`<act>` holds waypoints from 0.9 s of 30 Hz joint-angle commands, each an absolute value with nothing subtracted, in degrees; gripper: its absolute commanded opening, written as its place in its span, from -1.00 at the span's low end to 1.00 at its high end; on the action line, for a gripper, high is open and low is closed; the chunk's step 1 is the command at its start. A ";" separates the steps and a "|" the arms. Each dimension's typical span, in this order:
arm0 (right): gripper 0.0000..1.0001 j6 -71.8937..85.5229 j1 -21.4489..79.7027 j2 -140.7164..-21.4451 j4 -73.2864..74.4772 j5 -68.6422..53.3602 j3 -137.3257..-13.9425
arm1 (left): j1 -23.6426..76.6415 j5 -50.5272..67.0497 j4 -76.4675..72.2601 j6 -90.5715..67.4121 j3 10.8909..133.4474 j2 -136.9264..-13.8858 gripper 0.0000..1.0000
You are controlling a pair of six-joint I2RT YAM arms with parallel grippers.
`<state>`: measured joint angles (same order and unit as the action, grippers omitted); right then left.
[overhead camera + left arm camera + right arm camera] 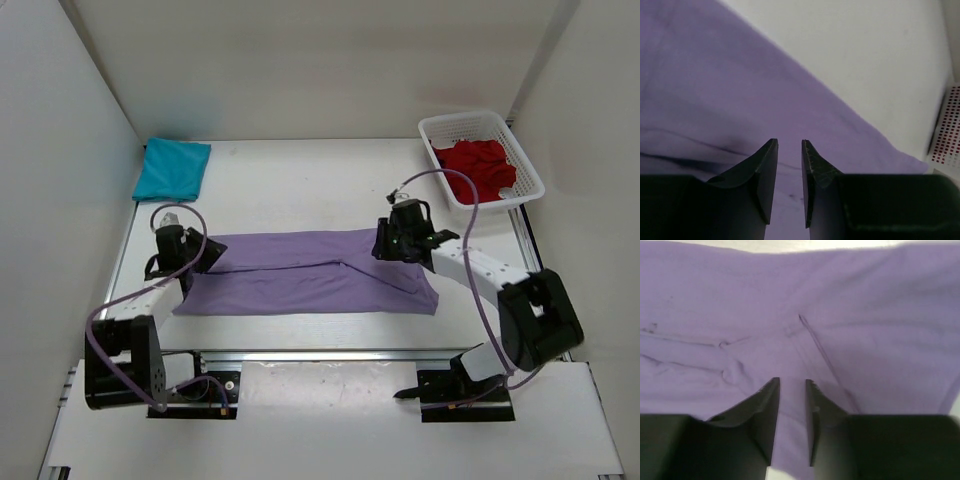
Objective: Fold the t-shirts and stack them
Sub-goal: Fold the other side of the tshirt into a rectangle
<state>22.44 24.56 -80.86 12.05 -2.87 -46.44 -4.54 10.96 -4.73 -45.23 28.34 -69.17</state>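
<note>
Done: teal t-shirt (pixel 172 168) lies folded at the upper left of the surface (pixel 300 190)
In hand: lavender t-shirt (pixel 300 285) at mid-frame, spread out and only partly folded
Left end effector (pixel 207 255): at its left edge, fingers nearly together, empty above the cloth
Right end effector (pixel 385 243): at its upper right edge, likewise empty
Left: dark red t-shirt (pixel 480 168), crumpled in the basket (pixel 432 128) at upper right, and the stacking

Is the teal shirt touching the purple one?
Apart. The top view shows bare white table between the teal shirt and the purple shirt.
</note>
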 commanded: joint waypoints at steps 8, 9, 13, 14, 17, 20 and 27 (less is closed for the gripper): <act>-0.24 18.29 26.01 -96.41 5.72 -1.41 -58.35 | -5.28 18.02 -14.15 -49.22 22.06 -72.69 -0.30; -0.22 18.19 26.19 -97.29 6.50 -0.88 -59.23 | -3.10 17.58 -13.72 -48.70 21.80 -72.25 -0.30; -0.31 18.72 26.54 -98.70 5.98 -0.26 -58.63 | 4.90 14.95 -12.66 -46.94 20.75 -68.74 -0.29; -0.38 18.72 26.54 -98.44 6.32 -0.18 -58.19 | 5.36 14.77 -12.66 -47.02 20.66 -67.69 -0.30; -0.40 18.81 27.42 -98.09 5.71 -0.17 -57.31 | 7.46 13.80 -13.35 -46.85 18.55 -65.66 -0.27; -0.34 18.37 27.34 -99.57 5.98 -0.18 -57.48 | 7.82 14.41 -13.88 -47.02 17.32 -65.13 -0.28; -0.97 19.51 28.74 -95.64 8.70 3.42 -55.29 | 10.19 14.06 -15.03 -47.81 15.65 -63.20 -0.28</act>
<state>19.07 27.42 -99.26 8.21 0.54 -56.88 8.97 14.57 -12.75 -47.66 16.21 -65.69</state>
